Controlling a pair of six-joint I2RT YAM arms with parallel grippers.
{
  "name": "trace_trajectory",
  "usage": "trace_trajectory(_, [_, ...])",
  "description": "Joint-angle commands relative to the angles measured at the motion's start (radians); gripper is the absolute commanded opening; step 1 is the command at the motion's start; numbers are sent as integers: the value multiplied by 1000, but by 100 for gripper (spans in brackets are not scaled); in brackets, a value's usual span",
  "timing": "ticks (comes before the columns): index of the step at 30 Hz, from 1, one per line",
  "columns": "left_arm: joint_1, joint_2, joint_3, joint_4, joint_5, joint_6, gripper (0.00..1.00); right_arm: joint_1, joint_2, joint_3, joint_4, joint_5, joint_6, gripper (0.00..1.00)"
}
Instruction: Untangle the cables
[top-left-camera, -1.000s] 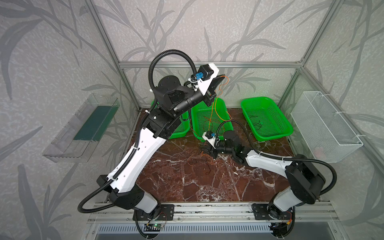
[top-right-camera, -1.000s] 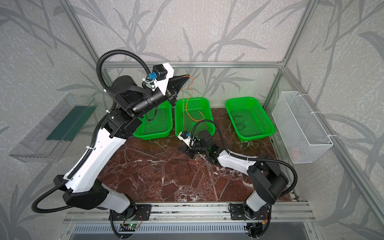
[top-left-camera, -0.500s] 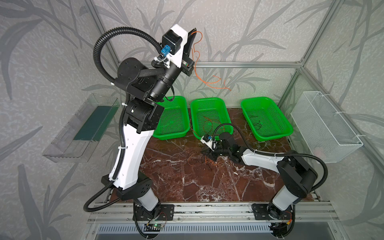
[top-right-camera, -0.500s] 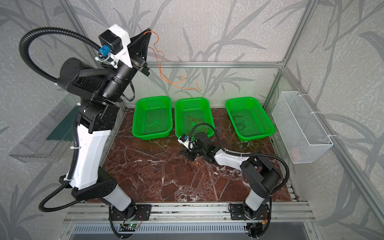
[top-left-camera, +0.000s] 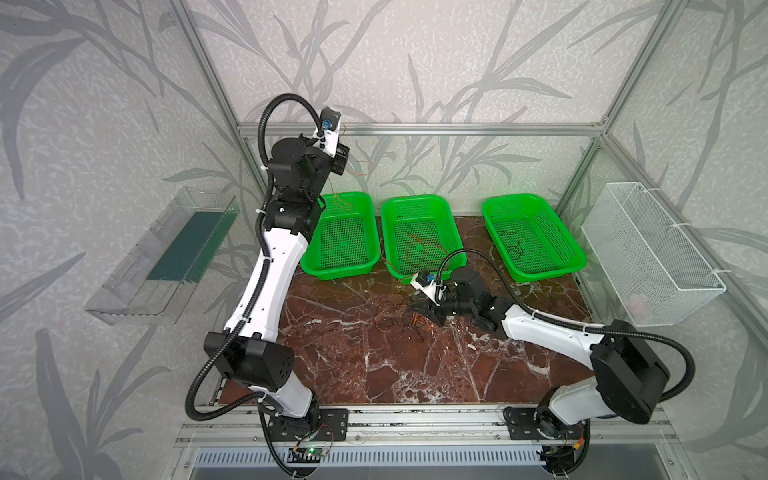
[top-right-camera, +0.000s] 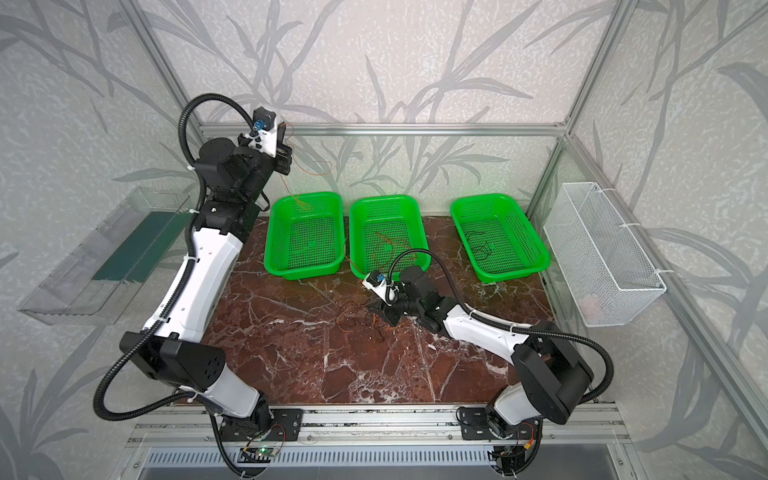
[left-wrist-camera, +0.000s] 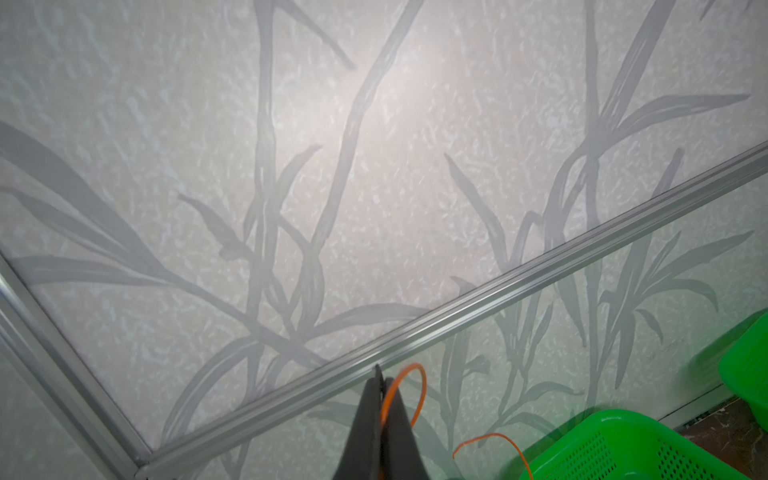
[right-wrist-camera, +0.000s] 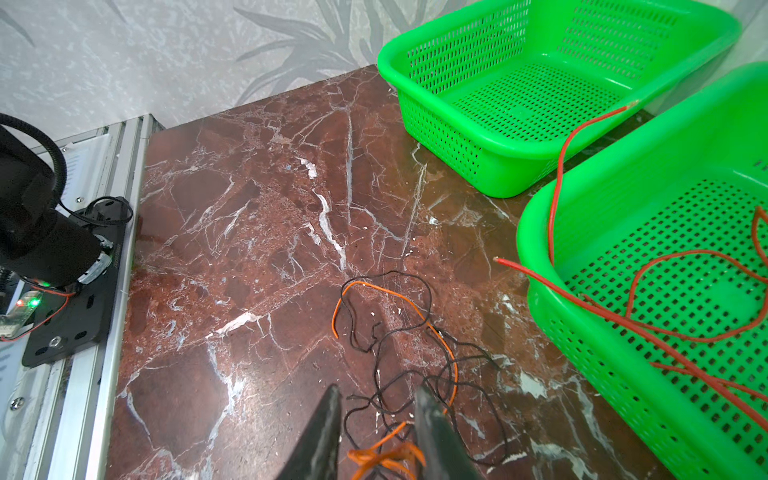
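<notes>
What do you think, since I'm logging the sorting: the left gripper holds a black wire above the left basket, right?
Not black: the left wrist view shows the left gripper holding an orange wire. It is above the left basket.

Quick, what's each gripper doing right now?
Left gripper: closed on an orange cable.
Right gripper: open, jaws astride the tangled cables on the table.

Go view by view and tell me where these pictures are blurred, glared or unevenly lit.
Left wrist view: a bright patch washes out the wall, the green basket at the lower right is fairly sharp, and the orange cable is crisp. Right wrist view: the tangled cables are sharp, while the right gripper looks soft. Both top views: even light.
</notes>
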Motion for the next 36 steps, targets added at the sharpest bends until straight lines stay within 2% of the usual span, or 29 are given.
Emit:
trace_trajectory(1, [56, -17, -128, 145, 2, -90, 0, -4, -43, -10, -53, 31, 4, 41])
trace_trajectory(4, [112, 11, -258, 232, 57, -186, 0, -5, -55, 7, -89, 55, 18, 45])
trace_trajectory(6, [123, 36, -311, 244, 67, -200, 0, -7, -51, 22, -109, 60, 19, 44])
trace_trajectory(8, [126, 56, -368, 265, 76, -210, 0, -7, -36, 43, -140, 71, 19, 38])
trace_trajectory(11, [126, 76, -441, 295, 88, -238, 0, -7, -14, 79, -203, 87, 15, 34])
trace_trajectory(14, [126, 74, -515, 318, 51, -255, 0, -9, -17, 87, -217, 100, 25, 31])
trace_trajectory(15, [127, 69, -542, 329, 38, -256, 6, -9, -24, 83, -208, 92, 28, 30])
trace_trajectory(16, [128, 60, -568, 331, 29, -256, 22, -9, -36, 77, -190, 77, 32, 28])
trace_trajectory(17, [128, 50, -590, 327, 27, -255, 45, -9, -50, 68, -164, 66, 40, 28])
trace_trajectory(19, [128, 28, -625, 311, 25, -255, 75, -10, -71, 57, -124, 57, 64, 23])
trace_trajectory(20, [128, 11, -646, 312, 24, -256, 98, -11, -83, 56, -107, 54, 73, 19])
trace_trajectory(23, [126, -55, -704, 313, 30, -262, 99, -19, -103, 71, -98, 33, 88, 7])
trace_trajectory(26, [126, -126, -751, 294, 64, -248, 99, -21, -110, 92, -122, 14, 80, 4])
trace_trajectory(28, [122, -167, -767, 247, 84, -226, 99, -21, -119, 100, -166, -6, 56, 9])
trace_trajectory(31, [110, -242, -807, 177, 117, -208, 99, -21, -146, 84, -256, -55, -17, 35])
trace_trajectory(33, [90, -294, -849, 141, 152, -178, 99, -19, -153, 64, -349, -122, -123, 48])
trace_trajectory(36, [54, -366, -919, 95, 181, -124, 99, -16, -157, 20, -452, -165, -271, 56])
